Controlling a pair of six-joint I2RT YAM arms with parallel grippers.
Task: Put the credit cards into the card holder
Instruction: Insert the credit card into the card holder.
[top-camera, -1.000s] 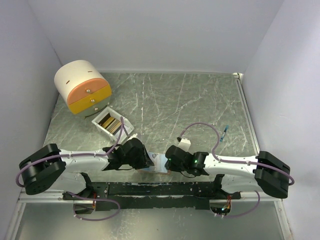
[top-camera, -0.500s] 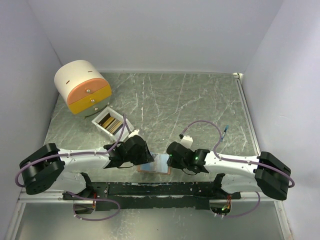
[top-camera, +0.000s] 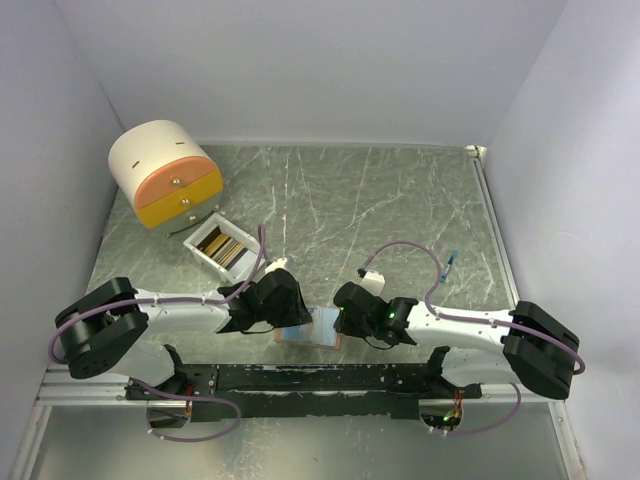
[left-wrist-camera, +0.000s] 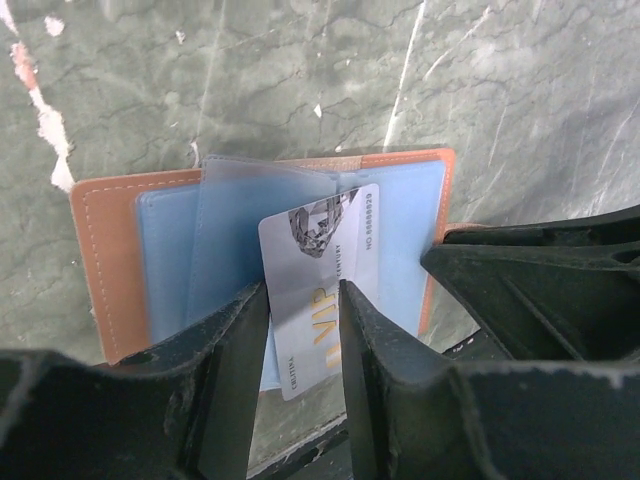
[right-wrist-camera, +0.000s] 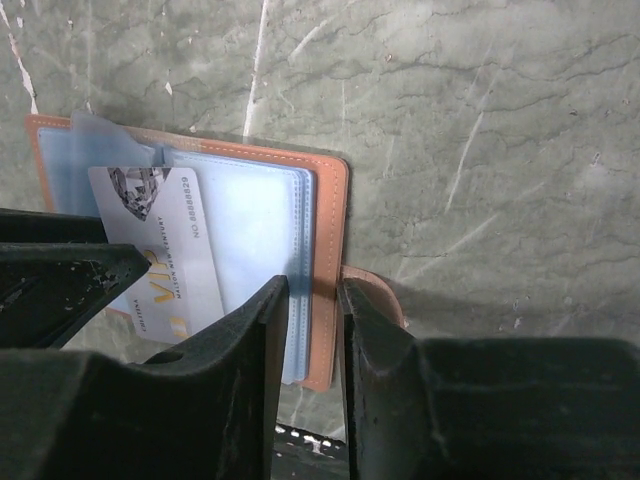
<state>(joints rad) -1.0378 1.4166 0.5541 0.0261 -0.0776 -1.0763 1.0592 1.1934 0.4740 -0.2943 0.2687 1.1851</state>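
Nearest, at 6 o'clock on the table (top-camera: 400, 210), the card holder (left-wrist-camera: 110, 260) lies open and flat, pale blue pockets up, salmon border showing. The left gripper (left-wrist-camera: 300, 300) has its fingers partly open, one of them over the face of a silver VIP card (left-wrist-camera: 320, 250), and is not gripping it by both long edges. The card sits skewed, its far corner under a clear sleeve (left-wrist-camera: 240, 220) and its near end overhanging the holder's edge, so it looks only part-seated. The right gripper (right-wrist-camera: 312, 290), at the holder's 3 o'clock side, stands partly open and astride the leather edge. It grips nothing and is probably pinning the holder. Farther out, toward 10 o'clock, a white box (top-camera: 203, 255) holds more cards (top-camera: 222, 246), and beyond it stands a round drawer unit (top-camera: 165, 172). Judgement: the first visible card is mid-insertion and the rest are not yet done.
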